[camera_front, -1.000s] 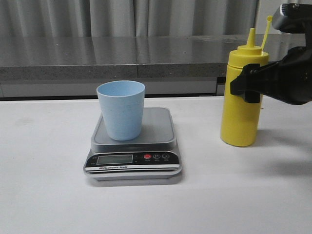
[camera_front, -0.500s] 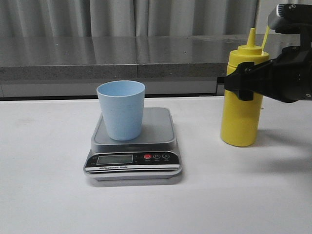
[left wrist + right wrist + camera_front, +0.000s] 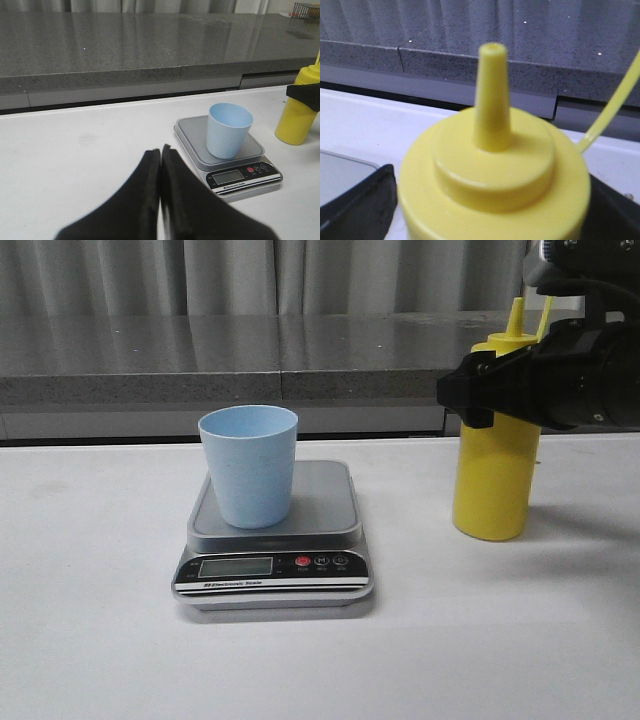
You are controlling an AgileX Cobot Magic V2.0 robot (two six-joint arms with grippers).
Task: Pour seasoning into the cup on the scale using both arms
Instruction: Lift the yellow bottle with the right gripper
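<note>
item 1, yellow squeeze bottle of seasoning (image 3: 494,475): i see it upright on the white table (image 3: 100,640), well to the right of the scale, nozzle uncapped, thin cap strap rising beside the tip.

item 2, right gripper (image 3: 497,380): i see it at the bottle's upper body, one black finger on each side of the shoulder in the right wrist view (image 3: 492,215). the fingers sit close against the plastic, but i cannot tell whether they are pressing it or only bracketing it.

item 3, light blue cup (image 3: 248,466): upright on the scale's platform, toward its left front part, open mouth up.

item 4, digital kitchen scale (image 3: 275,540): flat on the table near centre, silver-grey platform, black front panel facing me, with an lcd and a red button (image 3: 302,562).

item 5, left gripper (image 3: 160,165): seen only in the left wrist view, fingers pressed together with nothing between them, above bare table, apart from the scale.
</note>
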